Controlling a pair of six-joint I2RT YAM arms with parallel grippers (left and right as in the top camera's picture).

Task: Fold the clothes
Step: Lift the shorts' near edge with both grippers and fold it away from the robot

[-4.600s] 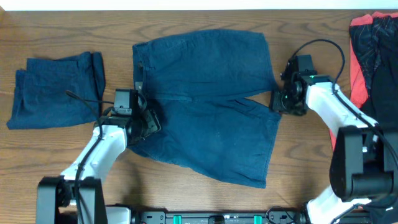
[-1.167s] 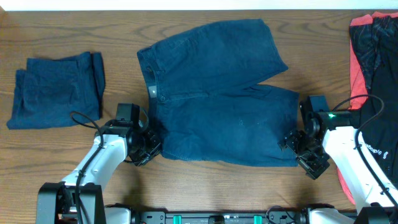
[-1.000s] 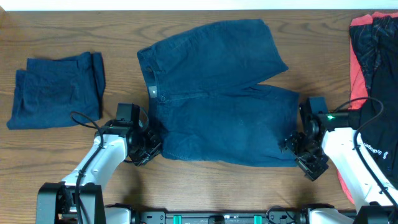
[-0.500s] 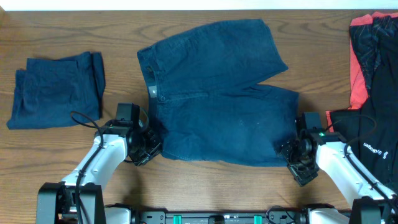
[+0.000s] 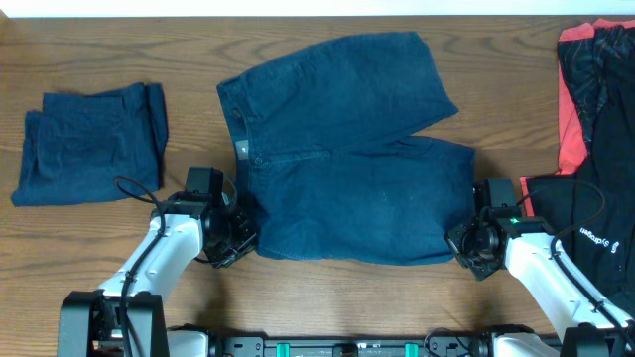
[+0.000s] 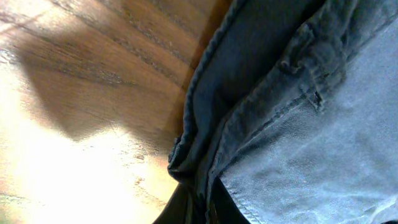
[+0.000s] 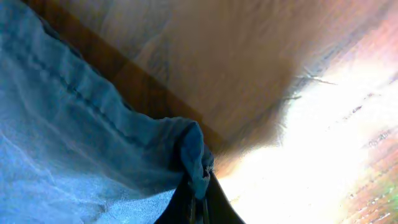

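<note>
Dark navy shorts [image 5: 352, 169] lie spread flat mid-table, waistband to the left and two legs to the right. My left gripper [image 5: 241, 238] is shut on the near end of the waistband [image 6: 205, 155], the cloth bunched between its fingers. At the near leg's hem corner [image 7: 196, 155], my right gripper [image 5: 460, 241] is shut, pinching a fold of the shorts. A second pair of navy shorts [image 5: 91, 142] sits folded at far left. A black and coral-red garment [image 5: 593, 119] lies at the right edge.
Bare wooden table [image 5: 327, 297] shows along the near edge between the two arms and behind the shorts. The right arm's cable crosses over the black garment.
My right gripper has moved toward the near edge onto the near leg's hem corner and closed on it. The left gripper has also moved and closed on the waistband.
</note>
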